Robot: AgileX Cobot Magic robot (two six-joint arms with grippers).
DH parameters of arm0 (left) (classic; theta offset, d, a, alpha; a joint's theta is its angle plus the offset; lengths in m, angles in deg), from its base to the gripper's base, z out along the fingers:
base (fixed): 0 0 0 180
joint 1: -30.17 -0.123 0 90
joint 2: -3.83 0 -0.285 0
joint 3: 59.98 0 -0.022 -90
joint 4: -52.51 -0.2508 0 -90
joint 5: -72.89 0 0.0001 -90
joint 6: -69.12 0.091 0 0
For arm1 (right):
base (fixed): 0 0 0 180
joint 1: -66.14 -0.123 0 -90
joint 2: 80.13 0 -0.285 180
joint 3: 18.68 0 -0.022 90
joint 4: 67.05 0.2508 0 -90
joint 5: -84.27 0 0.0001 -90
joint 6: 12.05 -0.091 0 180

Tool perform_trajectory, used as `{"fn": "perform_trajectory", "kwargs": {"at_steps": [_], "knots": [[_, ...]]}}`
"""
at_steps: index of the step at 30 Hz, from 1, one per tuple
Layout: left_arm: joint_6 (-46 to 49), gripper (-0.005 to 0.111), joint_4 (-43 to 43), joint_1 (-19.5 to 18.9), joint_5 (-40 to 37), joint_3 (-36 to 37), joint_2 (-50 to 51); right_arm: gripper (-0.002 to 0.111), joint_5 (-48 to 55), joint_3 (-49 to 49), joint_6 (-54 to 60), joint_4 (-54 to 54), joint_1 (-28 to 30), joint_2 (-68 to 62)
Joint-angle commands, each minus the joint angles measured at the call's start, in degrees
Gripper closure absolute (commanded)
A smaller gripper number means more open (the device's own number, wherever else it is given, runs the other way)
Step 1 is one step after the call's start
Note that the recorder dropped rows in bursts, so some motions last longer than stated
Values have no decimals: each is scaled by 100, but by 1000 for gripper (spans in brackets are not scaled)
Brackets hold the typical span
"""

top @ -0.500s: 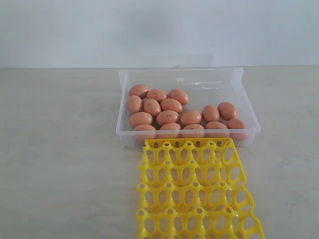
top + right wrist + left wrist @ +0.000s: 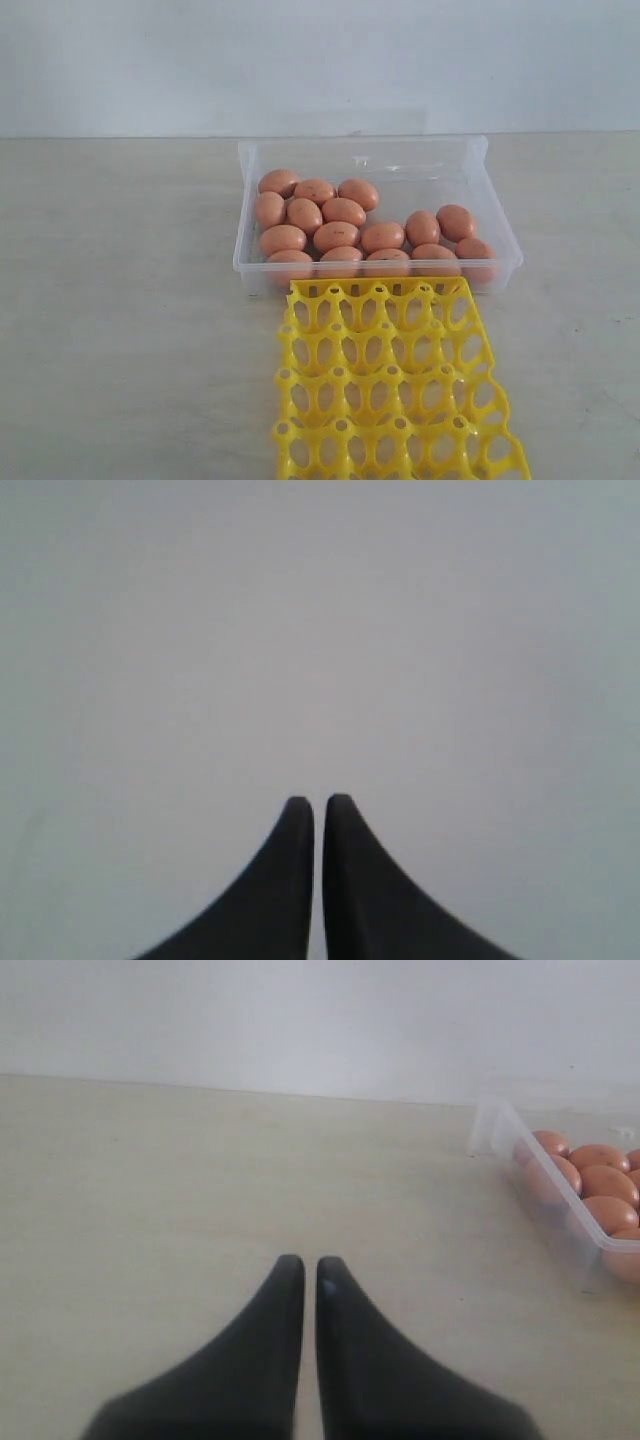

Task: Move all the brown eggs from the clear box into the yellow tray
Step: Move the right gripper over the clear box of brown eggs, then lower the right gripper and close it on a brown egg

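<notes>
Nothing to read here — no word, label, brand or number can be made out in any view. The clear box (image 2: 420,160) shows a faint moulded mark on its floor near the far wall, too small to make out. The yellow tray (image 2: 388,371) is plain plastic, and the brown eggs (image 2: 343,211) carry only faint speckles — no stamps that can be read.
</notes>
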Motion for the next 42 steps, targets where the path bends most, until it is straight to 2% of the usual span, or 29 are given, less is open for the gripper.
{"fn": "perform_trajectory", "kwargs": {"at_steps": [1, 3, 5, 7, 13, 18, 20, 23, 25, 27, 33, 39, 42], "knots": [[24, 103, -21, 21, 89, 23, -13, 109, 4848, -2656, -1911, -2891, -219, -2395], [24, 103, -21, 21, 89, 23, -13, 109, 7493, -3812, -1015, -2646, -294, -3769], [24, 103, -21, 21, 89, 23, -13, 109, 9210, -4505, 263, -1792, -353, -4663], [24, 103, -21, 21, 89, 23, -13, 109, 10459, -4956, 1146, -1140, -353, -5472], [24, 103, -21, 20, 89, 23, -13, 109, 10459, -5074, 1575, 612, -400, -6493], [24, 103, -21, 20, 89, 23, -13, 104, 10459, -5074, 3280, 2441, -653, -6788], [24, 103, -21, 20, 89, 23, -13, 95, 10370, -5074, 4018, 2481, -855, -6970], [24, 103, -21, 20, 89, 23, -13, 69, 9819, -5074, 4894, 2121, -1087, -7265], [24, 103, -21, 20, 89, 23, -13, 55, 9263, -5074, 4830, 1728, -1172, -7432], [24, 103, -21, 20, 89, 23, -13, 48, 8771, -5074, 4539, 1450, -1201, -7591], [24, 103, -21, 20, 89, 23, -13, 48, 8489, -5074, 3792, 1332, -1201, -8045], [24, 103, -21, 20, 89, 23, -13, 48, 8916, -5074, 2801, 1034, -1201, -8067], [24, 103, -21, 20, 89, 23, -13, 48, 9626, -5074, 2619, 1006, -1201, -8031]]}}
